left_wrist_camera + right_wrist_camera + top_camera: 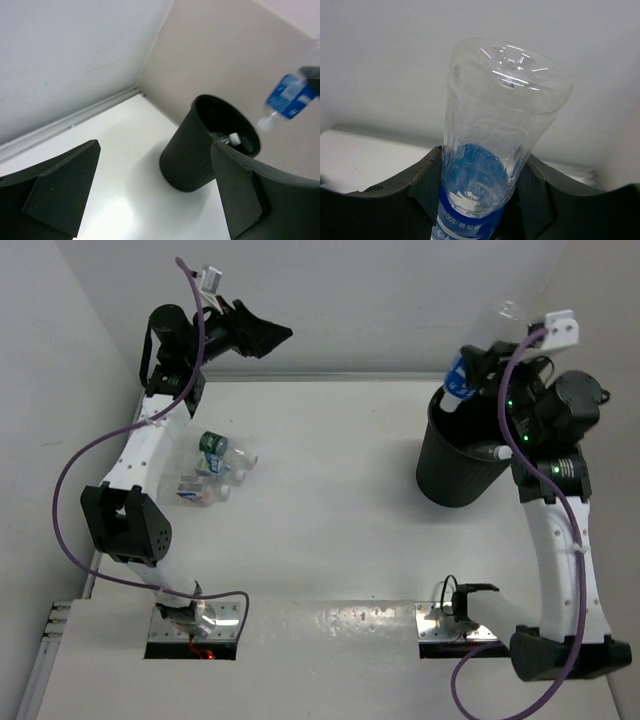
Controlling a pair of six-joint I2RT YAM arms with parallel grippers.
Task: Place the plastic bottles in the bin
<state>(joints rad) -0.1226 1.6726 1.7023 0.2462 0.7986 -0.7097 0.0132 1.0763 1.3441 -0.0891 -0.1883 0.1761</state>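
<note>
Pinches blue-labelled bottle (461,376) in right end effector (481,200), cap down over bin (450,475) rim at 2 o'clock, apparently for release; holds left end effector (262,336) spread at 11 o'clock.

Top cam: down on whole table (330,490). L wrist: faces bin (187,155) from across, shared w/ top. R wrist: close on bottle (495,150).
</note>
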